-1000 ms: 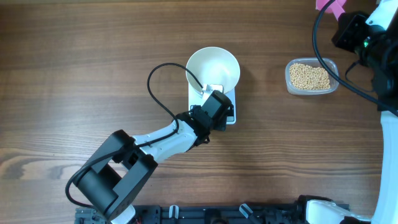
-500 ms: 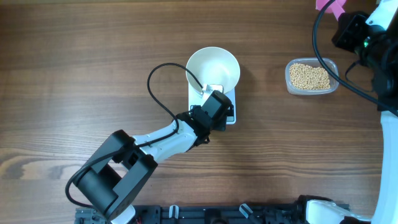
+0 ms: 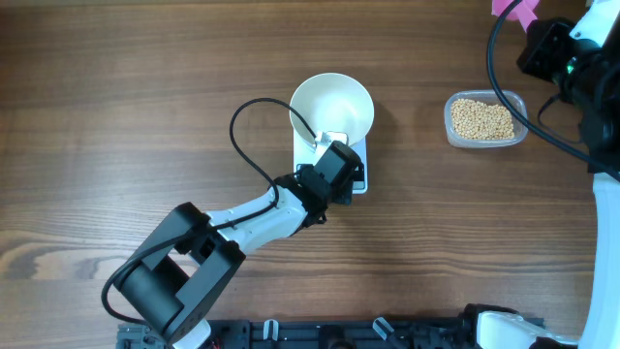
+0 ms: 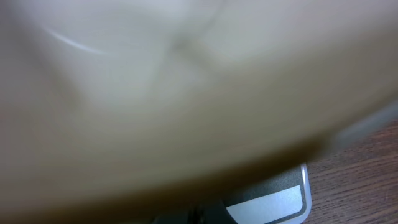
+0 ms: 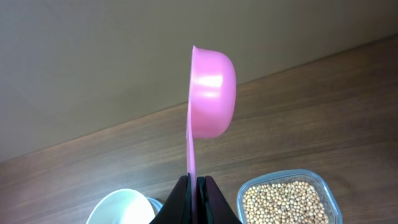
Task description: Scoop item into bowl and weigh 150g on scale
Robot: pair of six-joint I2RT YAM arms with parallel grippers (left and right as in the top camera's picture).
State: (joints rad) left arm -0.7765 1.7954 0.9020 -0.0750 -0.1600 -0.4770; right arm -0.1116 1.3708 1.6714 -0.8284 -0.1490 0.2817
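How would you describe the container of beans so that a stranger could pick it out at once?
On the wooden table, look right of the white bowl on the scale. The clear tub stands alone, rectangular with rounded corners and filled with tan beans; the bowl is round and empty.

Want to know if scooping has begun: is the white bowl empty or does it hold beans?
Empty. Overhead, the bowl on the scale shows a bare white inside; the beans are in the tub.

bowl (image 4: 155, 93) – blurred, fills left wrist view | scale (image 4: 273, 202) – mostly hidden
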